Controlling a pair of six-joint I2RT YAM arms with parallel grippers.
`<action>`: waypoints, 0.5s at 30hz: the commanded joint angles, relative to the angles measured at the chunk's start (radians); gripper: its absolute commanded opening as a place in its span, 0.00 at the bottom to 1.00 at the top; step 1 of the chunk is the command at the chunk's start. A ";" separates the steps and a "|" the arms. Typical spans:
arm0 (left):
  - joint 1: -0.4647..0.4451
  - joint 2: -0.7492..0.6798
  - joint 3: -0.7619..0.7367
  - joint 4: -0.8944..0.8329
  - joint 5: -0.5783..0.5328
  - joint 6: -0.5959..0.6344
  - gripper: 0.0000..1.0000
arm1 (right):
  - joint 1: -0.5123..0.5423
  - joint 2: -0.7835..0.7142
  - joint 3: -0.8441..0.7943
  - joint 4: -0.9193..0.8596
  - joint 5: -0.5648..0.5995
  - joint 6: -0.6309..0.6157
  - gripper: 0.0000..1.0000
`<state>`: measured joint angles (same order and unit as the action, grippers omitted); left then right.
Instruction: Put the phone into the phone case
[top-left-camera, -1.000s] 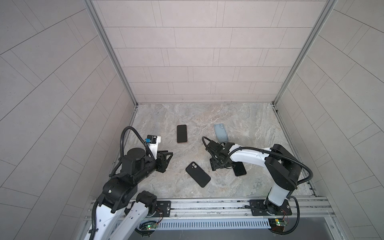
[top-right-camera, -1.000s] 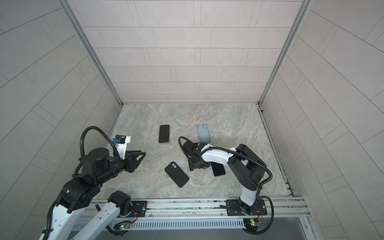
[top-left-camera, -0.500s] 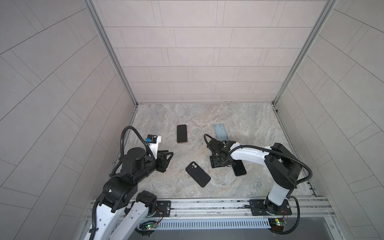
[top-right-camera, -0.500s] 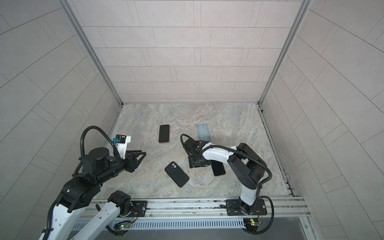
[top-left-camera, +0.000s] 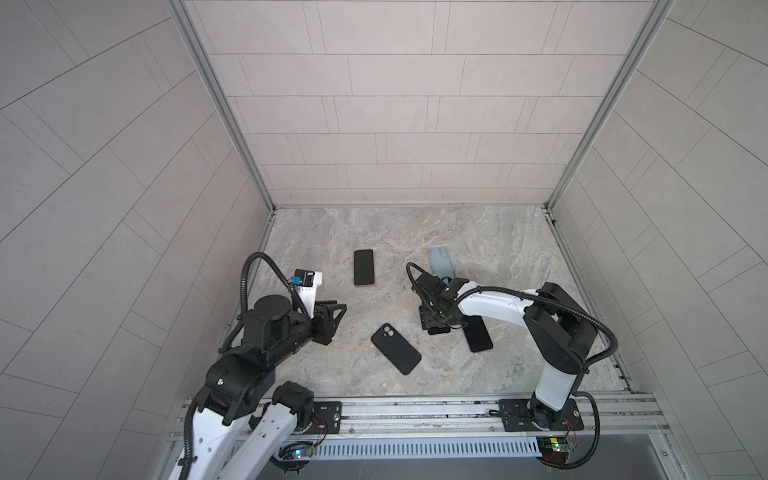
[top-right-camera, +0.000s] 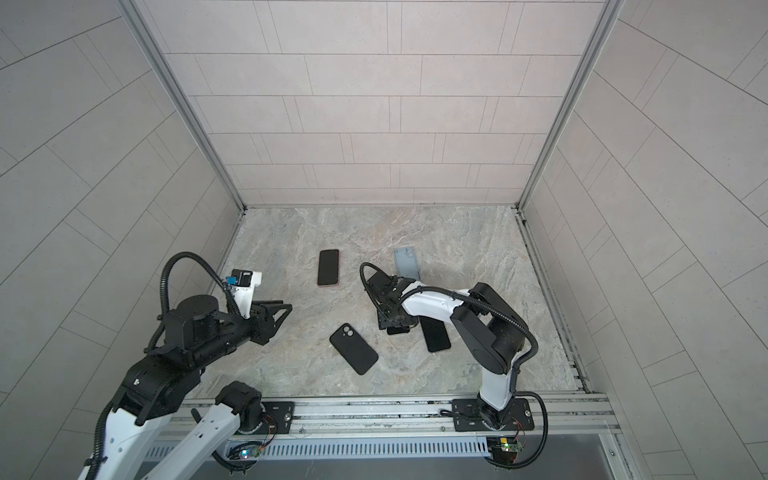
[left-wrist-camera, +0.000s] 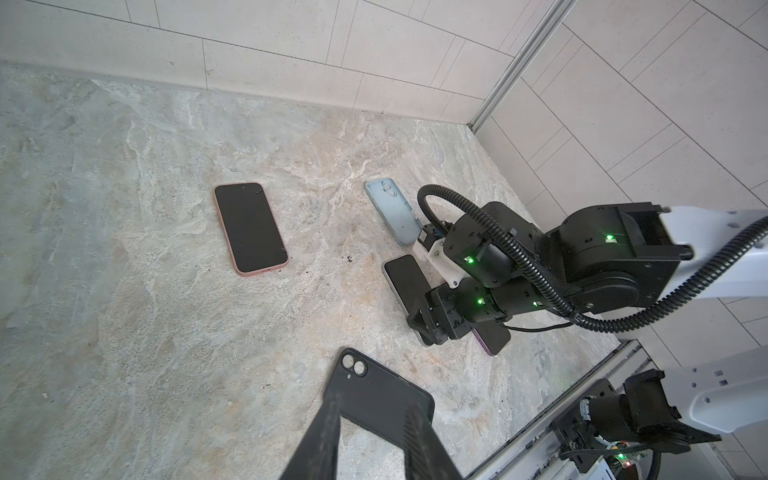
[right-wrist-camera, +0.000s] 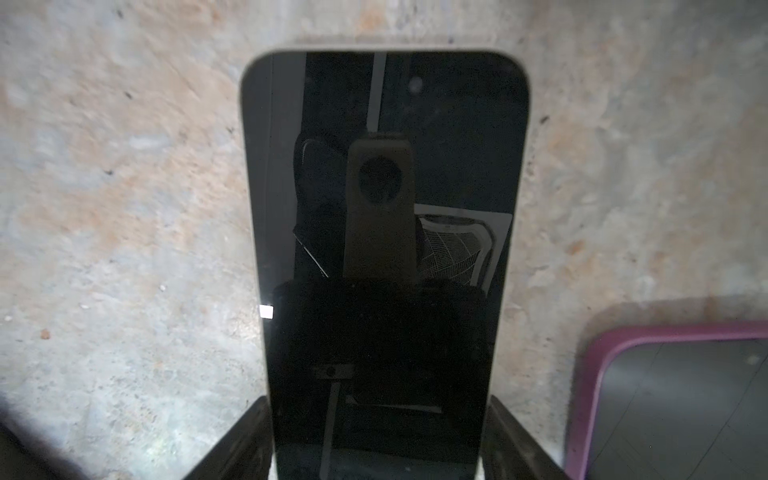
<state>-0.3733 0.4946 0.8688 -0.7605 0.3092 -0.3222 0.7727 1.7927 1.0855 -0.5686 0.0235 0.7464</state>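
My right gripper (right-wrist-camera: 378, 405) straddles the silver phone (right-wrist-camera: 382, 187) edgewise, can't tell if clamped; I should squeeze evenly, lift level, miss purple-rimmed phone (right-wrist-camera: 673, 399) beside. Left gripper (left-wrist-camera: 372, 402) parted, empty.

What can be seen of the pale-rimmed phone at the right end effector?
The phone has rounded corners, a pale rim and a glossy, reflective dark screen. It lies flat, screen up, on the marble table. The right end effector straddles its long edges at one end; whether it grips is unclear.
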 joint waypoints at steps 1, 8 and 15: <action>0.003 0.003 -0.008 0.016 -0.010 -0.005 0.32 | -0.004 -0.012 -0.050 -0.070 0.051 -0.034 0.49; 0.004 0.081 -0.059 0.215 0.150 -0.272 0.39 | 0.008 -0.281 -0.127 -0.020 -0.046 -0.192 0.39; 0.000 0.164 -0.334 0.743 0.237 -0.717 0.48 | 0.035 -0.448 -0.181 0.045 -0.174 -0.223 0.31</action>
<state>-0.3733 0.6346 0.5976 -0.2962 0.4950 -0.7971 0.7925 1.3800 0.9176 -0.5663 -0.0883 0.5526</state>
